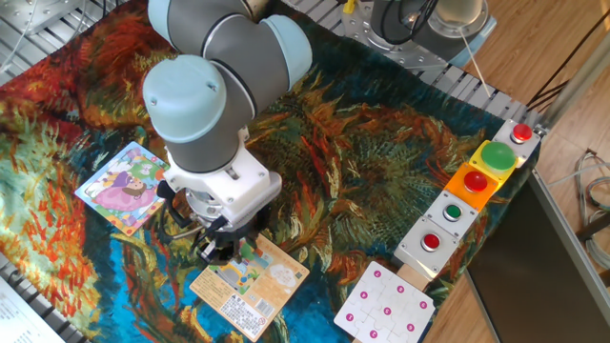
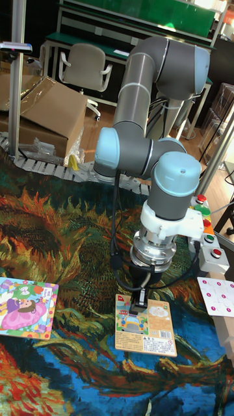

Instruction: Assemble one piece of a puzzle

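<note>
Gripper over tan card's left edge, puzzle well apart.

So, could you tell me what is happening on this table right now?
The arm's tool is down over the tan-orange card, at its pictured end; whether it grips a piece is not visible. The puzzle lies apart, to one side on the patterned cloth, untouched. A white dotted card sits near the button boxes.

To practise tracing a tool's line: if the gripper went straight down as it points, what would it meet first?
Most likely the tan-orange card: the gripper points down at its left part. The puzzle lies well aside.
</note>
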